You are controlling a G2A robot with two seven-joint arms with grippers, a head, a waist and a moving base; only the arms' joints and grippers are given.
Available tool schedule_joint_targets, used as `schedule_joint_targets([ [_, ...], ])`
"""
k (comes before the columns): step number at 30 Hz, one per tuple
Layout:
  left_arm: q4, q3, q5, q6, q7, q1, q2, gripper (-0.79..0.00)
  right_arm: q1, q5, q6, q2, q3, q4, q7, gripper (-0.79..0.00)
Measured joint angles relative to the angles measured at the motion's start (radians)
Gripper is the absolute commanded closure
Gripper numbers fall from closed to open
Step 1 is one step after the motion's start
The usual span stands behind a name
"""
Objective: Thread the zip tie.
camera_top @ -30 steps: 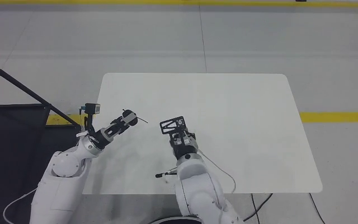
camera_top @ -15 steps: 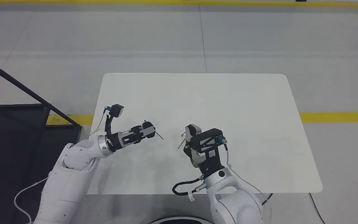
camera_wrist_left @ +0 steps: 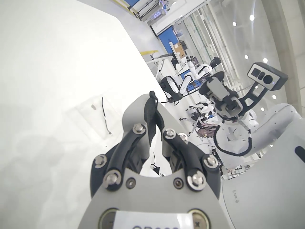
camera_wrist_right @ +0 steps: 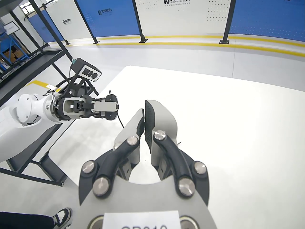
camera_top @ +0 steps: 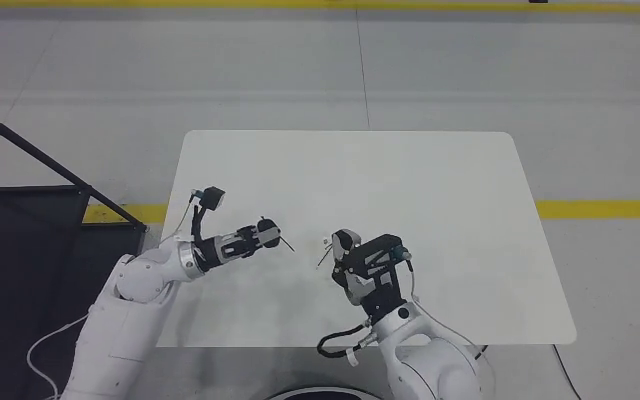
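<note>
A thin black zip tie (camera_top: 284, 243) sticks out of my left gripper (camera_top: 266, 234), which hovers over the white table's left front part, shut on it. From the right wrist view the tie (camera_wrist_right: 120, 121) hangs below that gripper (camera_wrist_right: 112, 107). My left fingers (camera_wrist_left: 152, 110) are pressed together. My right gripper (camera_top: 338, 244) hovers a short way to the right of the left one, with a gap between them. Its pads (camera_wrist_right: 146, 120) are pressed together, and a thin dark sliver (camera_wrist_right: 179, 142) pokes out behind one finger. That sliver (camera_top: 322, 260) also shows beside it from above.
The white table (camera_top: 420, 180) stretches bare behind and to the right of both grippers. A black metal rack (camera_top: 45, 160) stands off the table's left edge. The front edge (camera_top: 260, 345) runs just below the arms.
Over the last second both grippers moved right and toward the front, and the right wrist turned round. In the last half second they barely shifted.
</note>
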Motion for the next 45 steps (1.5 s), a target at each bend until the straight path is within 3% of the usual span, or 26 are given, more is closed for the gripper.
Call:
schedule_joint_targets([
  [10, 0.094, 0.139, -0.175, 0.062, -0.265, -0.171, 0.004, 0.000, -0.009, 0.003, -0.118, 0.017, 0.016, -0.007, -0.180, 0.000],
  [17, 0.083, 0.271, -0.097, 0.063, -0.263, -0.242, 0.035, 0.000, -0.031, 0.009, -0.207, 0.034, 0.060, -0.006, -0.309, 0.000],
  [26, 0.107, 0.426, -0.106, 0.025, -0.224, -0.326, 0.078, 0.000, -0.029, -0.051, -0.353, 0.058, 0.084, -0.015, -0.367, 0.000],
  [45, 0.103, 0.429, -0.102, 0.030, -0.206, -0.334, 0.088, 0.000, -0.011, -0.043, -0.417, 0.072, 0.113, 0.006, -0.329, 0.000],
])
